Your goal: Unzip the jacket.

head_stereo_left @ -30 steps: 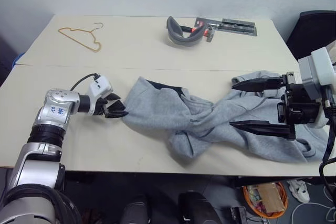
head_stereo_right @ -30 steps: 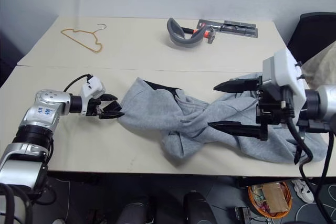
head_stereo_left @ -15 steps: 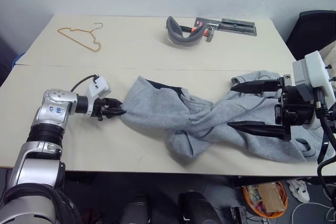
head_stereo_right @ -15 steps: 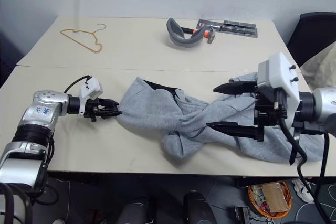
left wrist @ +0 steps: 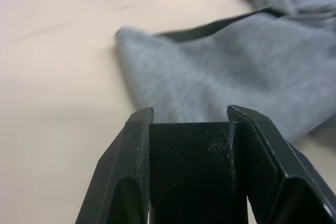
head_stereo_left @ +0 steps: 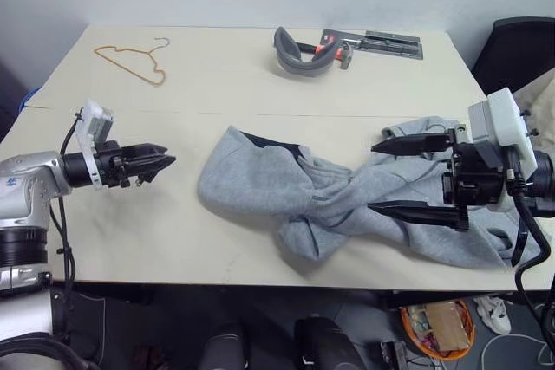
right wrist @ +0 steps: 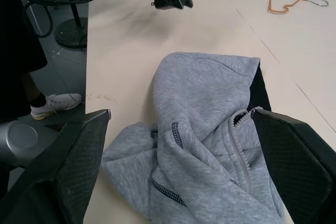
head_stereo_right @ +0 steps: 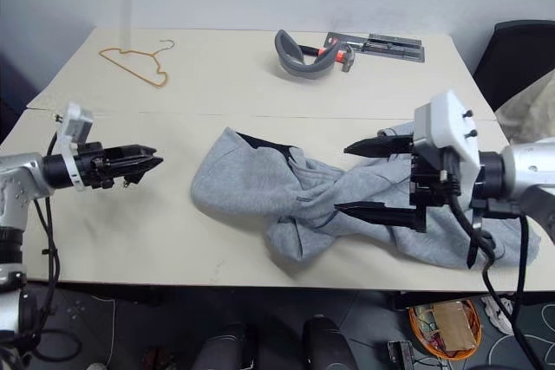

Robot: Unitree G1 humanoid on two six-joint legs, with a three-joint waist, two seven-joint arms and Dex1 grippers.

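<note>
Left gripper (head_stereo_left: 165,160) pulled back off jacket (head_stereo_left: 295,192), right gripper (head_stereo_left: 392,175) spread wide

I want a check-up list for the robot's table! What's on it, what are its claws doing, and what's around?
Surface: beige table, a seam line across it.
Job's things: grey jacket lying crumpled; zipper visible.
Clutter: orange wire hanger; grey curved strap and a dark tool at the far edge.
Grippers: left gripper apart from the jacket, holding a black block-like object; right gripper open over the jacket.
Cables: black cable by the left arm.
Surroundings: basket and shoes on the floor.
</note>
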